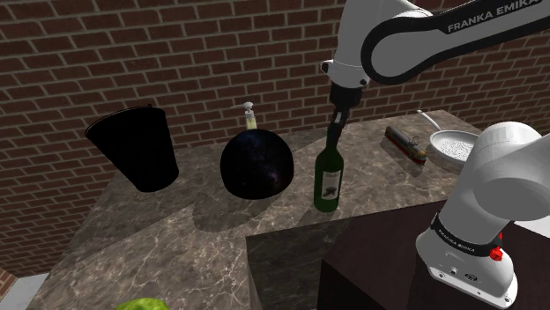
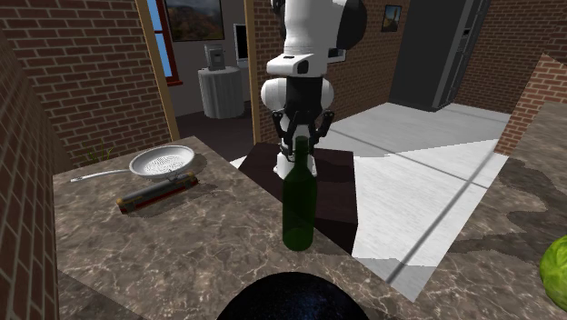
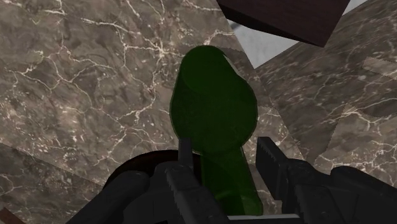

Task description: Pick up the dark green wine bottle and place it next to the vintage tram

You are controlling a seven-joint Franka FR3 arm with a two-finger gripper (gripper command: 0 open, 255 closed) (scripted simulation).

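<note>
Marble counter (image 1: 176,238) carries the dark green wine bottle (image 1: 328,180), which stands upright between a black ball (image 1: 256,165) and the little tram (image 1: 405,148), well apart from the tram. Above it, the black claw (image 1: 334,134) straddles the bottle's neck, fingers spread and not clasping it.

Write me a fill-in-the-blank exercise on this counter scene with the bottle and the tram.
1. The green wine bottle stands ___ on the marble counter.
2. The hand sits at the bottle's ___.
3. The ball beside the bottle is coloured ___.
4. The tram lies next to a white ___, apart from the bottle.
Missing words: upright; neck; black; pan.
</note>
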